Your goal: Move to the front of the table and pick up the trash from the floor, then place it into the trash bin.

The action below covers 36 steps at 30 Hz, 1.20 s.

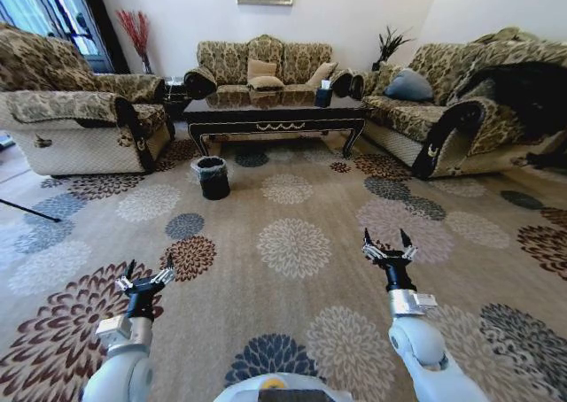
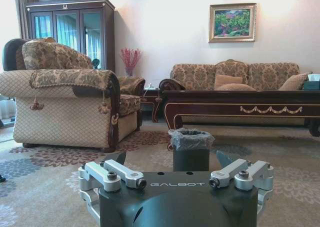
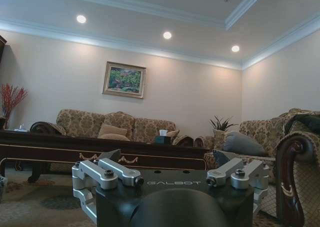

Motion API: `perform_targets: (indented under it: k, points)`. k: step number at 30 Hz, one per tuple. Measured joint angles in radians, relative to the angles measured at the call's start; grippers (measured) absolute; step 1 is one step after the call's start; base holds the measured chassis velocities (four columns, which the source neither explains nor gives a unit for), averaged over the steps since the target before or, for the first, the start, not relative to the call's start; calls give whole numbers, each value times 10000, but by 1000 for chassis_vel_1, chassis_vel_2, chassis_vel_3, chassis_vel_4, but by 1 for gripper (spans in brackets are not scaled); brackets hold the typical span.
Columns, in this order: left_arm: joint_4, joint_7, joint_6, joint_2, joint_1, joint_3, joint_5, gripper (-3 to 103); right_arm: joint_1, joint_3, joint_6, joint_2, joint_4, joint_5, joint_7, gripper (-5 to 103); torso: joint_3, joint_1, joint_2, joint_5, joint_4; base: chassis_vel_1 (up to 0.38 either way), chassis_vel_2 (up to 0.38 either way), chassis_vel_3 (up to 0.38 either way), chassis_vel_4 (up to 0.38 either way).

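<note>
The table (image 1: 275, 112) is finished in glossy dark wood. The trash bin (image 1: 213, 178) is lined with crinkly clear plastic. The floor is covered by matt woven carpet (image 1: 292, 243).

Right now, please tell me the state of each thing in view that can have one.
trash bin: upright on the carpet, in front of the table's left end, clear liner over its rim.
table: standing between the sofas, a small dark box on its right part.
left gripper: jaws open, holding nothing, low over the carpet.
right gripper: jaws open, holding nothing, over the carpet.
</note>
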Motion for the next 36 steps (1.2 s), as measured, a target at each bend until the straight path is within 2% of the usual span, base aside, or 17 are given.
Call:
perform_targets:
  k: [16, 27, 36]
  points:
    - [0, 0, 0, 0, 0, 0, 0, 100, 1, 0, 0, 0, 0, 0, 0, 100, 1, 1, -1, -1, 2, 1, -3, 0, 5]
    - [0, 1, 0, -1, 1, 0, 0, 100, -2, 1, 0, -1, 0, 0, 0, 100, -3, -1, 1, 2, 0, 27, -142, -20, 143]
    - [0, 1, 0, 0, 1, 0, 0, 100, 0, 0, 0, 0, 0, 0, 0, 100, 0, 0, 0, -2, 2, 1, -15, 1, 5]
